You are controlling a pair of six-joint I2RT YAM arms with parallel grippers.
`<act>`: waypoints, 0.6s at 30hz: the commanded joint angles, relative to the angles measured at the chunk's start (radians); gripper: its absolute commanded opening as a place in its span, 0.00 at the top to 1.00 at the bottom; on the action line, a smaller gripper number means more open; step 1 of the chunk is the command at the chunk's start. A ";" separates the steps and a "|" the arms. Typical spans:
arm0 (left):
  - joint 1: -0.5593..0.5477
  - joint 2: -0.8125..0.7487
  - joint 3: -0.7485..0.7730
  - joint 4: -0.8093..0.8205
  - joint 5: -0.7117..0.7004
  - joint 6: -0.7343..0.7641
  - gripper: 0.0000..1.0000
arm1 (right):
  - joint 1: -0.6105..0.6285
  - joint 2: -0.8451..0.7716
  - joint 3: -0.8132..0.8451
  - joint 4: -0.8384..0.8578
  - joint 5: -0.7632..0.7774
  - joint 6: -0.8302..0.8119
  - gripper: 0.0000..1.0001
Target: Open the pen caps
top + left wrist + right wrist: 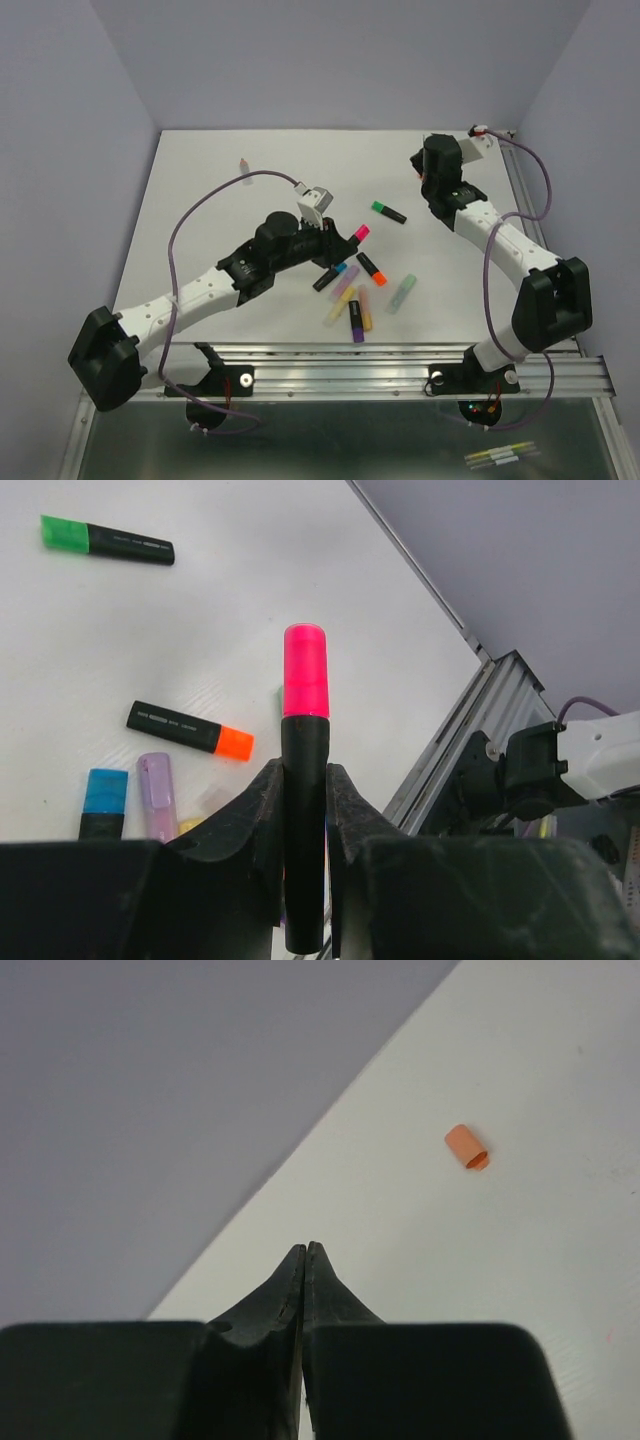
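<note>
My left gripper (338, 241) (304, 776) is shut on the black barrel of a pen (305, 820) and holds it off the table. Its pink cap (305, 670) (361, 232) is on and sticks out past the fingertips. My right gripper (415, 163) (304, 1251) is shut and empty at the far right of the table. A loose salmon-orange cap (467, 1147) (244, 163) lies alone at the back right. A green-capped black pen (388, 211) (105, 540), an orange-capped one (371, 267) (190, 730) and a blue-capped one (330, 277) (103, 802) lie on the table with caps on.
Pastel pens lie near the front edge: a purple one (345, 289) (157, 795), yellow ones (366, 318) and a pale green one (402, 293). The metal rail (400, 360) runs along the front. Purple walls (330, 60) close in the table.
</note>
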 commanded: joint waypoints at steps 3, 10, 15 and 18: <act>0.003 0.038 0.068 0.012 -0.096 -0.027 1.00 | 0.023 -0.116 -0.065 0.169 -0.467 -0.140 0.76; 0.006 0.130 0.166 0.050 -0.201 -0.006 1.00 | 0.022 -0.164 -0.167 0.210 -0.976 -0.121 0.18; 0.009 0.133 0.183 0.096 -0.244 -0.030 1.00 | 0.025 -0.165 -0.216 0.258 -1.075 -0.068 0.01; 0.010 0.147 0.200 0.113 -0.238 -0.035 1.00 | 0.029 -0.151 -0.228 0.278 -1.107 -0.051 0.00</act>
